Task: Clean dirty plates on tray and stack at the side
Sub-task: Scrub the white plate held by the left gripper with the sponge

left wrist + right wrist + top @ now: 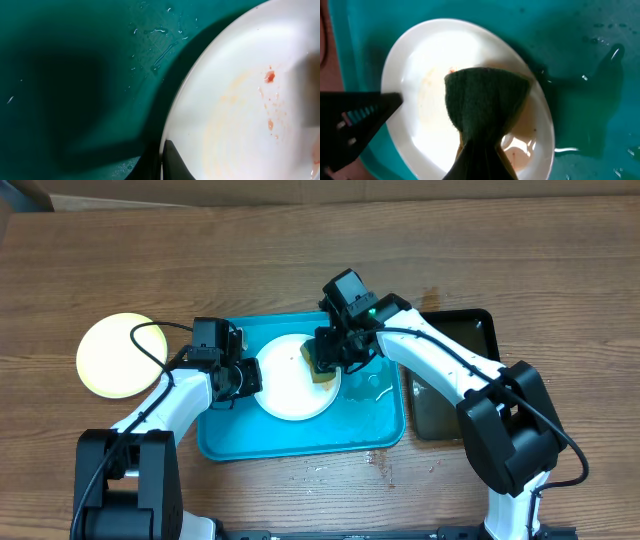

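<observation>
A white dirty plate [290, 385] with reddish-brown smears lies on the turquoise tray [300, 442]. My left gripper [250, 377] is shut on the plate's left rim; the left wrist view shows the rim between the fingers [163, 162] and the smeared plate [240, 100]. My right gripper [328, 360] is shut on a yellow sponge with a dark green scouring face [322, 366], pressed on the plate's right side. The right wrist view shows the sponge [485, 102] over the plate [420, 95]. A pale yellow-green plate [120, 355] sits on the table left of the tray.
A glossy black tray [455, 380] lies right of the turquoise tray, under my right arm. Water drops and a puddle [370, 390] sit on the tray's right part. The wooden table [300, 260] stretches behind.
</observation>
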